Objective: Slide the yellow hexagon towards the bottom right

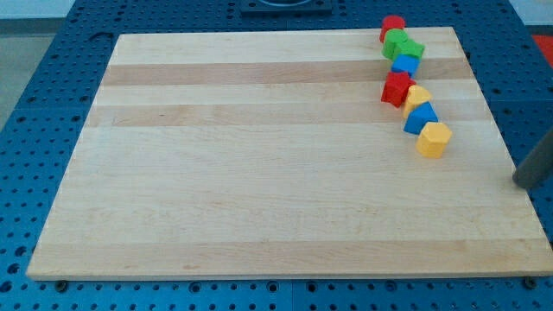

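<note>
The yellow hexagon-like block point(434, 139) lies near the board's right side, at the lower end of a chain of blocks. A blue block point(421, 117) touches it from the upper left. Above that sit another yellow block point(417, 97), its shape unclear, and a red star-like block point(397, 88). My tip point(522, 183) is at the view's right edge, to the right of and slightly below the yellow hexagon. It is well apart from the hexagon and at or just past the board's right edge.
The chain continues up to the board's top right: a blue block point(404, 65), a green star point(412, 49), a green block point(395, 41) and a red cylinder point(392, 26). The wooden board point(259, 173) lies on a blue perforated table point(34, 130).
</note>
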Robot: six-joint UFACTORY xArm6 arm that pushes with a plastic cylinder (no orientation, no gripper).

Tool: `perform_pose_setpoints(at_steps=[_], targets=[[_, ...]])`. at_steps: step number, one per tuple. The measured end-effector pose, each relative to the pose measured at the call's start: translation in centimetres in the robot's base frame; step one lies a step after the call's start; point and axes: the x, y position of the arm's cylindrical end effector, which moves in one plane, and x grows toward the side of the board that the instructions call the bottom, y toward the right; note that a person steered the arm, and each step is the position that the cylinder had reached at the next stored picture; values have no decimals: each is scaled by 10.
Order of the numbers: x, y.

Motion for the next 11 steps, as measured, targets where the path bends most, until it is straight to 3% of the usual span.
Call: perform_pose_setpoints(at_steps=[1,2,3,4,6,7,10,11], targets=[[-56,3],[-84,-18],[-60,-123],[-37,-186],[-36,-168],[-8,-172],[9,-165],[35,-146]])
